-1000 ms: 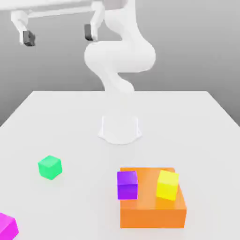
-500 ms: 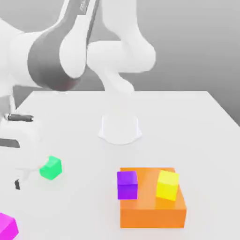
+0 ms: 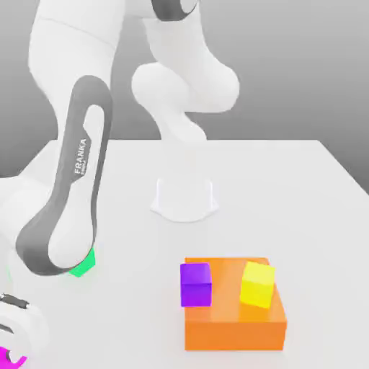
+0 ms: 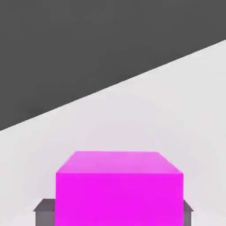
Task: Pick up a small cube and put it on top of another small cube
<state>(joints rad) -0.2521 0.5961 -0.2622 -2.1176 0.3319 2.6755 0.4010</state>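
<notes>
Since the earlier frames the arm has swung down from above the desk to its near corner on the exterior view's left, and it now covers most of the green cube.

The pincer is lowered over the pink cube. In the hand view one grey finger sits against each side of that cube, so the pincer is clenched on the pink cube. In the exterior view a sliver of the pink cube shows at that same near corner, below the white hand.

Count of items on the desk:
- One pink cube, at the near corner on the exterior view's left.
- One green cube, near the same edge, farther back.
- One orange block, near the front edge, towards the exterior view's right.
- One yellow cube, resting on top of the orange block.
- One purple cube, touching the orange block at its corner on the exterior view's left.
</notes>
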